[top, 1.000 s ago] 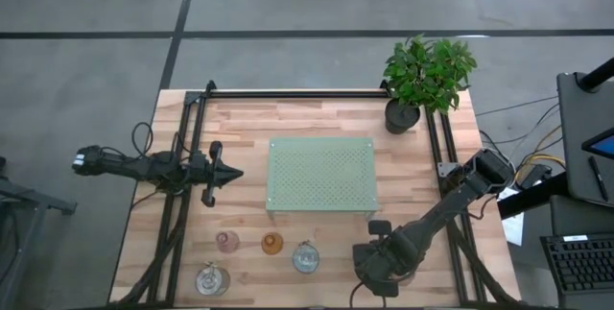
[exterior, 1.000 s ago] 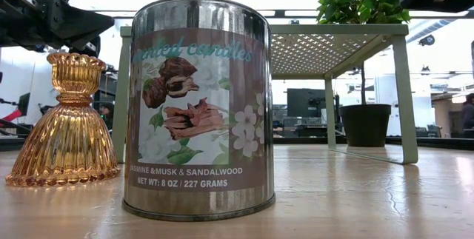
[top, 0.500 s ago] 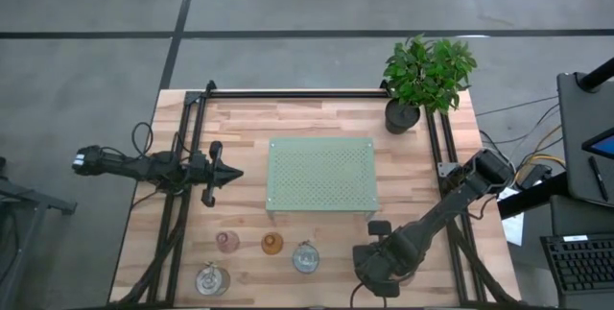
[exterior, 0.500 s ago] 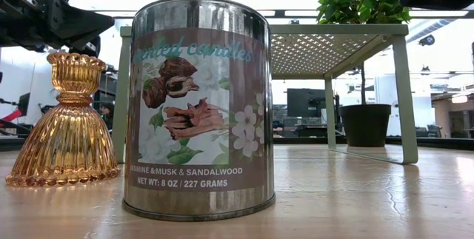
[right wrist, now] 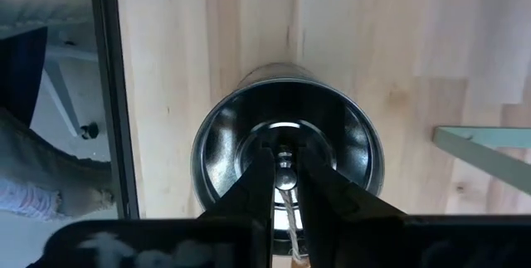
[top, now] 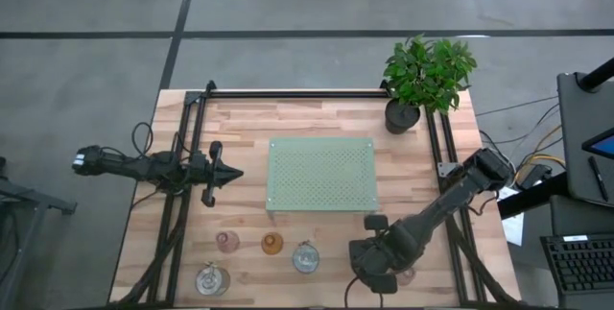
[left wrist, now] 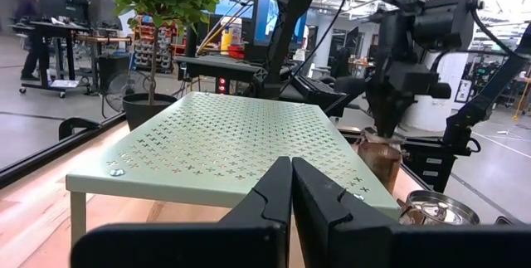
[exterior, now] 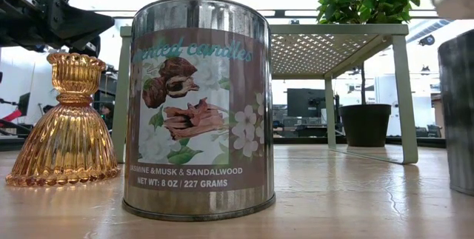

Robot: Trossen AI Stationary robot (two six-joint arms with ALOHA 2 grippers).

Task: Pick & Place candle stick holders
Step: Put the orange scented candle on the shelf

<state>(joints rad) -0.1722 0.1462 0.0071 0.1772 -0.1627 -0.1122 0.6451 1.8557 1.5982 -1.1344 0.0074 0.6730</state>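
A pale pink holder (top: 227,242), an amber holder (top: 272,244) (exterior: 63,120) and two silvery tin holders (top: 305,257) (top: 212,279) stand on their bases near the table's front edge. The labelled tin also shows in the low view (exterior: 196,106). My right gripper (top: 377,264) (right wrist: 284,177) points down over a third silvery tin (right wrist: 286,156), shut on the knob of its lid. That tin shows at the low view's right edge (exterior: 458,113). A pale round thing (top: 405,274) lies beside the right arm. My left gripper (top: 230,172) (left wrist: 290,187) is shut and empty, left of the green tray (top: 321,176). My right gripper is above the tin, holding its lid by the knob. Its two fingers (right wrist: 259,187) pinch a small upright piece at the lid's centre (right wrist: 284,167), with a pale cord (right wrist: 287,200) below it. Whether the tin's base is on the table I cannot tell.
The green perforated tray stands on legs mid-table (left wrist: 224,139). A potted plant (top: 422,75) is at the far right corner. Black rails (top: 192,156) run along the table's left and right sides. Bare wood lies between the tray and the holders.
My right gripper has shifted a little toward the table's left and far side. The silvery tin under it has come into the low view at its right edge. The pale round thing beside the right arm has come into sight.
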